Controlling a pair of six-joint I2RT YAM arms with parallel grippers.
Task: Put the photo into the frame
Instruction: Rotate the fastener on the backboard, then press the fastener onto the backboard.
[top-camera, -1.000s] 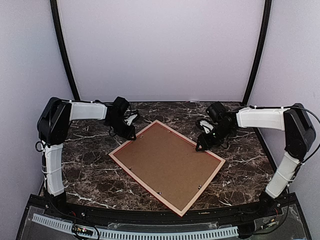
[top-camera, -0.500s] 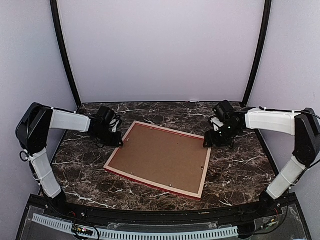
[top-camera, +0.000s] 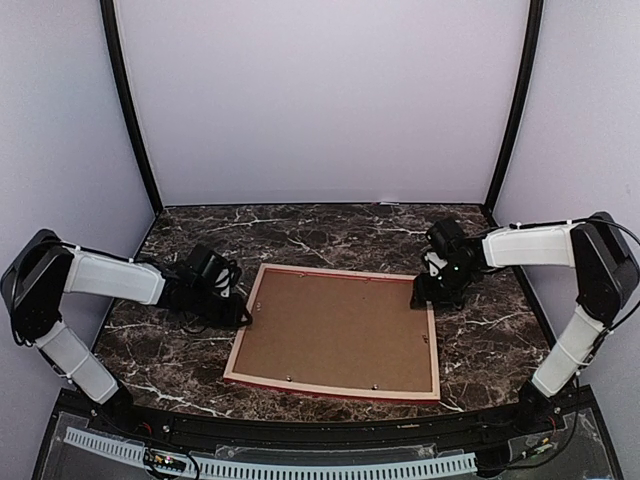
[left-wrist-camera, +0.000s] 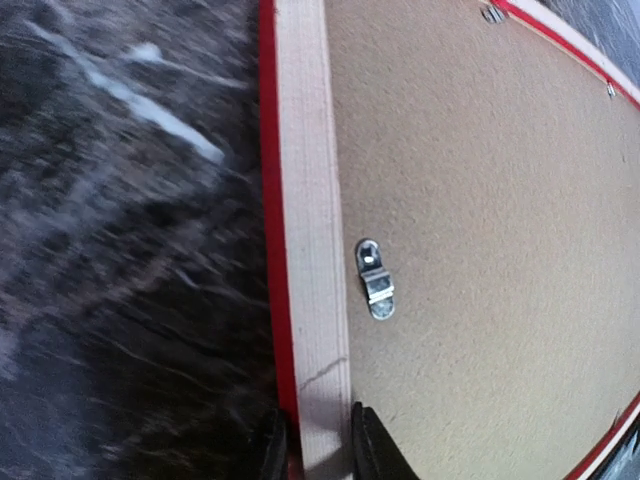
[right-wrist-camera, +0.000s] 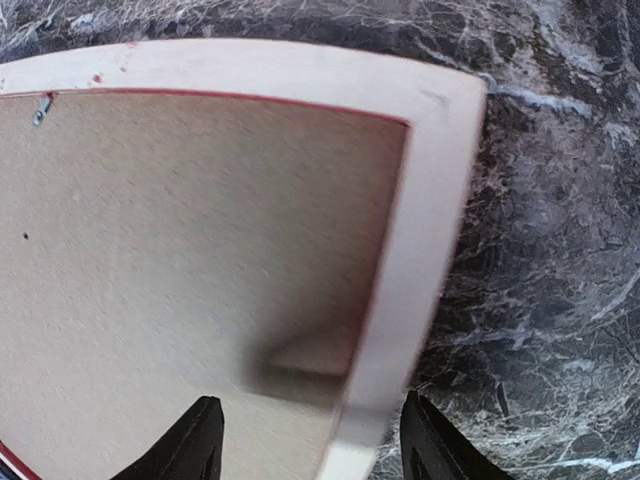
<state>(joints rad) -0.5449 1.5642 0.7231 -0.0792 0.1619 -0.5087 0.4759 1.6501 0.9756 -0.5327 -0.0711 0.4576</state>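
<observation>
The frame lies back up on the marble table, with pale wood rails and a red outer edge. A brown backing board fills it. The photo is hidden. My left gripper is slightly open around the frame's left rail, one finger on the board side and one on the red outer side. My right gripper is open at the far right corner. In the right wrist view its fingers stand wide apart over the right rail and the board.
A small metal turn clip sits on the backing board beside the left rail. Dark marble table lies around the frame. Pale walls stand at the back and both sides.
The frame has turned counter-clockwise from a diamond position to nearly square with the table's edge. My left gripper swung nearer and left with its rail. My right gripper shifted slightly right at its corner.
</observation>
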